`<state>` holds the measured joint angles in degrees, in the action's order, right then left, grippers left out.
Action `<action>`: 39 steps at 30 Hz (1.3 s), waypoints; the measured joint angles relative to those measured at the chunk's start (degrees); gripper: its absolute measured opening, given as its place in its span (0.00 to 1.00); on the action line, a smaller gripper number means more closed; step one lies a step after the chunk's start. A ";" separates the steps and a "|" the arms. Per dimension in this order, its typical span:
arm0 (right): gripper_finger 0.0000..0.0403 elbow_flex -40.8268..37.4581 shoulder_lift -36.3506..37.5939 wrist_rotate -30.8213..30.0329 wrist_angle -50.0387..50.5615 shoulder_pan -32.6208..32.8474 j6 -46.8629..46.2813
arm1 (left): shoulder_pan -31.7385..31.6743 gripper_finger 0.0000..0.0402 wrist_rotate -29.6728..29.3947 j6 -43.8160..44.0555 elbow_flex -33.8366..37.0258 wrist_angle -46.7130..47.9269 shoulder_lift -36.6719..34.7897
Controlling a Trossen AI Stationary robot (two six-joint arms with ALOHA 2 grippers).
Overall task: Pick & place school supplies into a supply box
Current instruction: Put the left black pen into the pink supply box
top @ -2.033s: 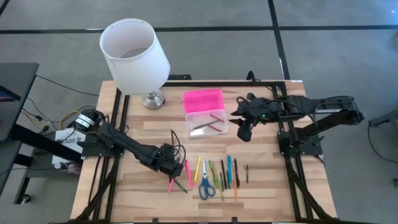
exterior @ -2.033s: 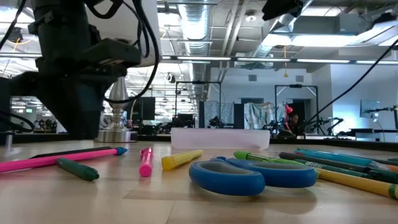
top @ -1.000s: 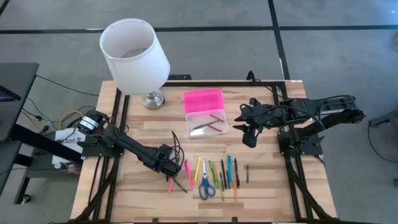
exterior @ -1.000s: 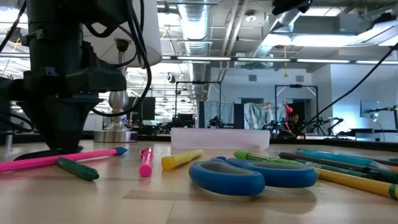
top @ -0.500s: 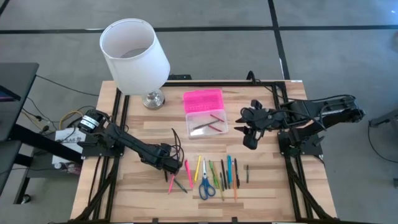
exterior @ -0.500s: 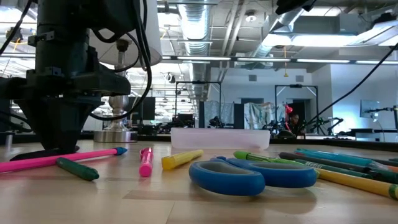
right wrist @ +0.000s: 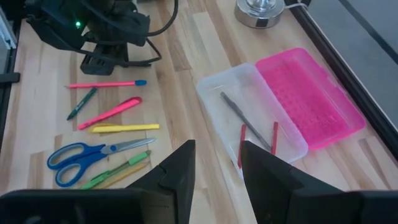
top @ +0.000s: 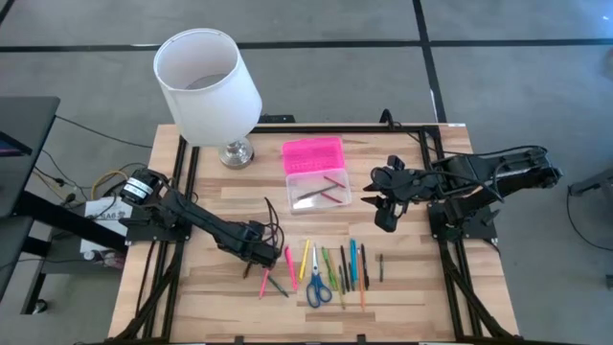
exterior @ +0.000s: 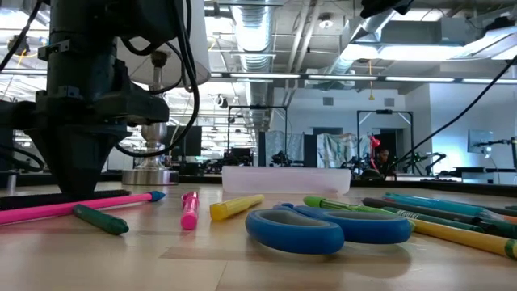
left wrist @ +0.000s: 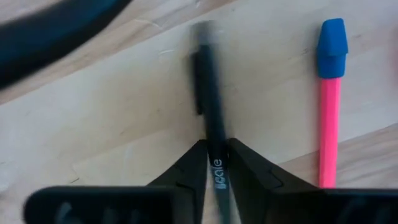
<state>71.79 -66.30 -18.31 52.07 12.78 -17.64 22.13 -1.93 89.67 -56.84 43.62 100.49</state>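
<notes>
2 fingers of the left claw pinch a black pen.

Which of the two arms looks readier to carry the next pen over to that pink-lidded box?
Left, probably. The left gripper is down on the table with its fingers closed on a black pen. The right gripper hangs open and empty beside the supply box.

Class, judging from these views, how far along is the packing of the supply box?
Done: three items lie in the open supply box. In hand: the left end effector is shut on a black pen lying on the table. Left: the scissors and the row of pens and markers. The right end effector waits open.
</notes>
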 joint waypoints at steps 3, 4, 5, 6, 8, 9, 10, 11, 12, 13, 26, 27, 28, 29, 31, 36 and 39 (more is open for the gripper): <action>0.30 0.00 0.00 -0.01 0.00 0.00 -0.40 | 0.00 0.05 -0.07 -1.94 0.00 -0.04 -0.04; 0.30 0.00 0.00 -0.01 -0.02 0.00 -0.40 | 0.00 0.04 -0.28 -2.79 0.00 -0.04 -0.07; 0.30 0.00 0.00 -0.01 -0.02 0.00 -0.42 | 0.00 0.03 -0.46 -3.76 -0.01 -0.04 -0.07; 0.30 0.00 0.00 -0.01 -0.02 0.00 -0.42 | 0.00 0.03 -0.77 -4.66 -0.02 -0.05 -0.09; 0.30 0.00 0.00 -0.01 -0.03 0.00 -0.42 | -0.01 0.05 -1.51 -6.03 0.00 0.36 -0.09; 0.30 0.00 0.00 -0.01 -0.04 0.00 -0.43 | -0.16 0.06 -1.91 -6.83 0.00 0.47 -0.08; 0.30 0.00 0.00 -0.01 -0.06 0.00 -0.45 | -0.33 0.08 -2.31 -7.83 0.00 0.70 -0.07; 0.30 0.00 0.00 -0.01 -0.04 0.00 -0.45 | -0.57 0.09 -2.69 -8.84 0.00 1.08 -0.05; 0.30 0.00 0.00 -0.01 -0.06 0.00 -0.45 | -0.91 0.09 -2.88 -9.92 0.00 1.45 -0.04; 0.30 0.00 0.00 -0.01 -0.06 0.00 -0.45 | -1.28 0.09 -3.03 -11.19 0.00 1.72 -0.03; 0.30 0.00 -0.12 -0.01 0.08 0.00 -1.93 | -6.06 0.04 -6.50 -28.53 0.04 2.51 0.02; 0.30 0.00 -0.13 0.00 0.22 0.00 -2.01 | -6.24 0.04 -6.51 -29.19 0.04 2.51 0.02; 0.30 0.00 -0.13 0.01 0.22 0.00 -2.11 | -6.41 0.04 -6.43 -29.87 0.03 2.51 0.02; 0.30 0.00 -0.13 0.01 0.22 0.00 -2.45 | -6.59 0.04 -6.39 -30.66 -0.08 2.58 0.03; 0.30 0.00 -0.13 -0.01 0.22 0.00 -3.27 | -6.95 0.04 -6.88 -32.33 -0.62 2.86 0.11; 0.30 0.00 -0.13 -0.01 0.22 0.00 -3.80 | -7.90 0.04 -7.07 -36.60 -4.19 4.71 0.11; 0.30 0.00 -0.13 -0.01 0.20 0.00 -4.03 | -8.57 0.04 -9.51 -39.98 -8.26 6.92 0.11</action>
<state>71.79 -66.43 -18.33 52.27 12.78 -21.67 13.56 -11.44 49.70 -65.10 50.53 100.60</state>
